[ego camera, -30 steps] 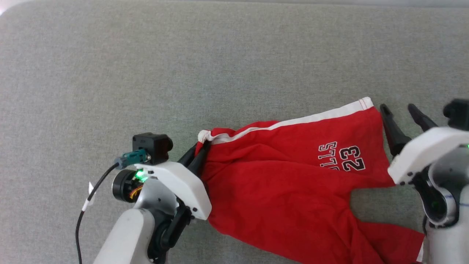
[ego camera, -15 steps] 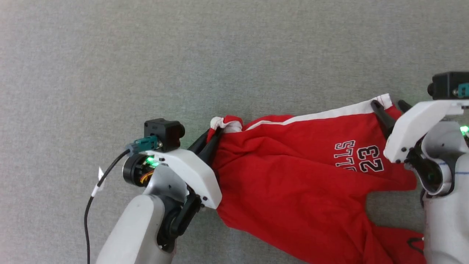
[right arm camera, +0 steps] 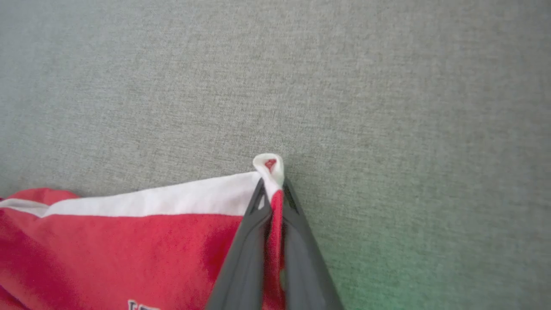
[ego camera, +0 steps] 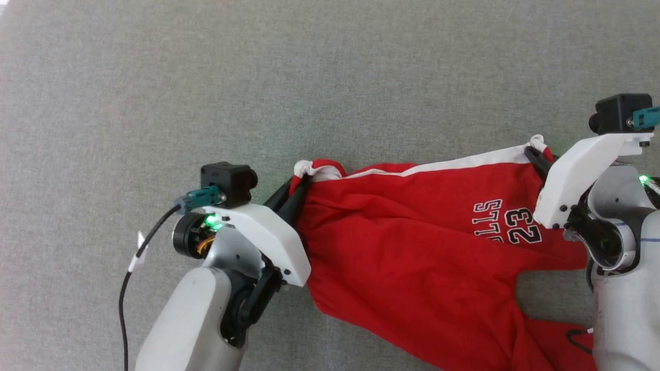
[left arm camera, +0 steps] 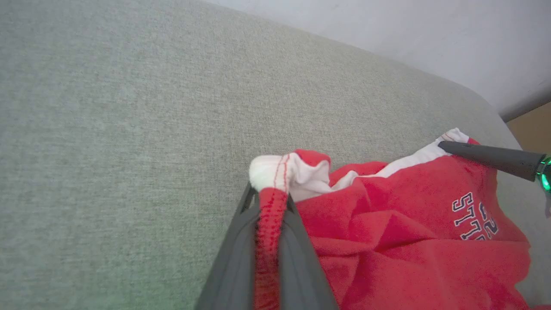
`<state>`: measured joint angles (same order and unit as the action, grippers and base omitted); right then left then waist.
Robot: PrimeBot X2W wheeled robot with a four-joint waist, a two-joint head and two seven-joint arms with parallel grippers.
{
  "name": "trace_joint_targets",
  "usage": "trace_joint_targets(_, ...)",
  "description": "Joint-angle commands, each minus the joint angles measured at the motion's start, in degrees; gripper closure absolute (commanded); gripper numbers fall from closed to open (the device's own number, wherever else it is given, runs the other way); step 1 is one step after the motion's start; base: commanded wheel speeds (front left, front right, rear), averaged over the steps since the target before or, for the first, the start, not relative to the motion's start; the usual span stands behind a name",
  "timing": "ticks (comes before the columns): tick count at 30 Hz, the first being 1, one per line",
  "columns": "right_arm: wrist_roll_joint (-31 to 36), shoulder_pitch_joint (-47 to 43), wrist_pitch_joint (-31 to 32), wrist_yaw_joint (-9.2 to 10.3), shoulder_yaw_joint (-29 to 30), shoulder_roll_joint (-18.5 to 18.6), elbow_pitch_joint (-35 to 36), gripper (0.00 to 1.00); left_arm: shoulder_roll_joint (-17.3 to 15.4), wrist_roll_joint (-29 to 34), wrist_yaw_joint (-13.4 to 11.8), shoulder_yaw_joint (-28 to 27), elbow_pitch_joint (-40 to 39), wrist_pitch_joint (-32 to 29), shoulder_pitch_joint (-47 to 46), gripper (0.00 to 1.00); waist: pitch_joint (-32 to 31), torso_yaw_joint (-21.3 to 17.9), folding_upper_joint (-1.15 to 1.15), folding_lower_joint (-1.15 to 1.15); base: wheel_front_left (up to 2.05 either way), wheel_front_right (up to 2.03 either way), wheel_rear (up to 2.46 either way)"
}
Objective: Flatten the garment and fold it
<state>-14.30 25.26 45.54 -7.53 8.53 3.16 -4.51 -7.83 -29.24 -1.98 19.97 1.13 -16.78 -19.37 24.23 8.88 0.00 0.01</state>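
- The garment (ego camera: 412, 242), red shorts, lies rumpled toward the near right of the grey padded surface (ego camera: 258, 77). Its white-striped side edge faces the far side.
- Left gripper (ego camera: 301, 180): pressed together on the bunched white-and-red corner at the shorts' left end, same hold as a second ago.
- Right gripper (ego camera: 532, 152): a second ago it stood spread just beside the leg hem, clear of the cloth. It then straddled the striped corner and is now pinched shut on it. The wrist view shows a white nub poking above the tips.
- "23" print (ego camera: 523, 233) sits just inside the right grip.
- Judgement: both ends of the striped edge are now held, so the edge can be drawn taut to flatten. Folding not yet begun; the near leg is still bunched.
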Motion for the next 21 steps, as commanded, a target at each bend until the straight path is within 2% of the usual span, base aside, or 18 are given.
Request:
trace_joint_targets(1,-0.19,-0.88,-1.44,0.04,-0.12,-0.28,-0.11,1.00,0.00,-0.53,0.24,-0.45,0.14,0.68,-0.94,1.00,-0.74,-0.44,0.00,-0.01,0.00,0.00,0.00)
trace_joint_targets(7,-1.72,-0.12,-9.97,0.04,-0.34,-0.28,0.18,1.00,-0.03,-1.26,-0.85,-2.97,-0.05,3.56,-1.04,1.00,-3.09,-1.68,0.00,-0.01,0.00,0.00,0.00)
trace_joint_targets(13,-2.95,1.67,-16.90,0.04,-1.23,-0.28,0.36,1.00,-1.40,-1.14,-1.26,-5.48,-0.55,5.41,-3.87,1.00,-6.90,-2.83,0.00,-0.01,0.00,0.00,0.00)
trace_joint_targets(21,-2.04,8.09,-19.23,0.04,-3.98,-0.28,0.41,1.00,-4.71,-0.80,-1.12,-7.34,0.21,1.71,-12.69,1.00,-13.86,-4.70,0.00,-0.01,0.00,0.00,0.00)
